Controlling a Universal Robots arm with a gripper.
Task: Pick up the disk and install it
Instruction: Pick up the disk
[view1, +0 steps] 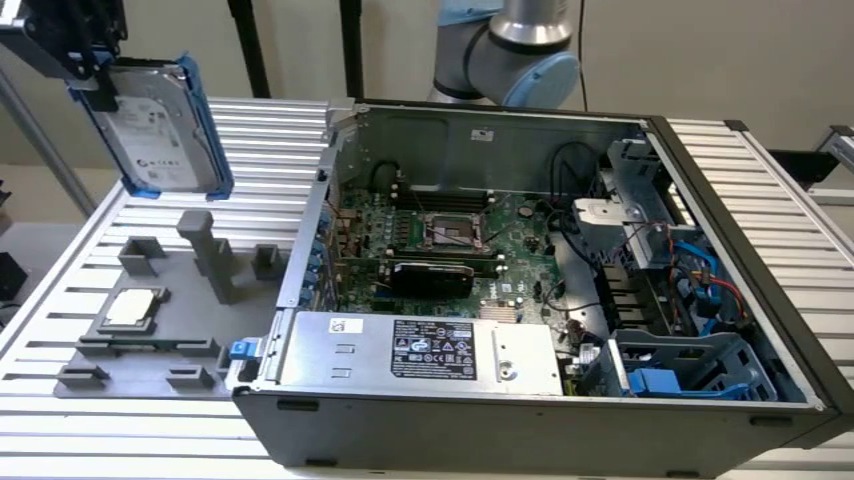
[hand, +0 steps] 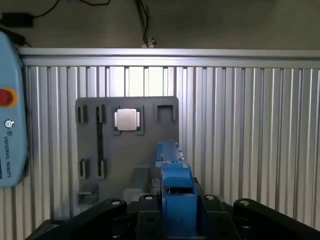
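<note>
The pincer is pinching the disk by its upper edge, holding it upright in the air at the exterior view's far left, label towards the camera (the blue carrier frames both long sides). The disk hangs clear above the grey fixture plate on the slatted counter, where a small silver chip lies in its recess. To the exterior view's right stands the open computer case, with a silver power supply along its near wall and a blue-grey drive cage in its near right corner.
</note>
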